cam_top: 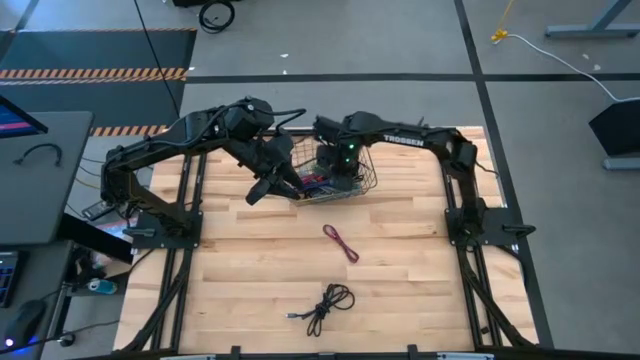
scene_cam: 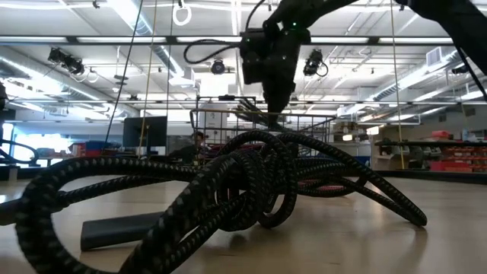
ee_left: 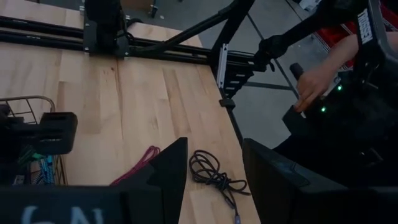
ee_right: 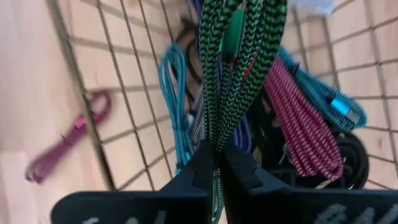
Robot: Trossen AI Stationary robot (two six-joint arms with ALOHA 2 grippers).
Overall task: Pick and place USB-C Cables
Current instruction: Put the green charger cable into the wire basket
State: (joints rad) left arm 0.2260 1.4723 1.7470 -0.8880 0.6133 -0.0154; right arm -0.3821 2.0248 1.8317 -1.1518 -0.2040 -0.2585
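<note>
- The right gripper (ee_right: pixel 214 165) has its fingers pressed together on a green cable (ee_right: pixel 239 62), a green-and-black braided bundle that hangs in a doubled loop straight out from the pinch.
- Just past that loop is the wire basket (ee_right: pixel 74 81), and the held cable hangs over its inside, above the cables piled there.
- In the basket lie a teal cable (ee_right: pixel 177 99) beside the green one, a magenta cable bundle (ee_right: pixel 301 124) on the other side, a second teal one crossing above it, and black coils under them.
- Through the basket's mesh, out on the wooden table (cam_top: pixel 400 250), a loose magenta cable (ee_right: pixel 68 143) lies apart from the right gripper.
- From above, the basket (cam_top: pixel 335 175) sits at the table's far edge with the right gripper (cam_top: pixel 343 165) over it and the left gripper (cam_top: pixel 262 188) just beside its left side, held above the wood.
- The left gripper's (ee_left: pixel 214 177) fingers are spread with nothing between them.
- The loose magenta cable (cam_top: pixel 341 243) lies mid-table, well apart from both grippers.
- A black cable (cam_top: pixel 328 305), loosely coiled, lies nearer the front edge, farthest from the basket; it fills the foreground of the low view (scene_cam: pixel 228 190).
- Beyond the table, a person's hand (ee_left: pixel 311 84) grips a control handle.
</note>
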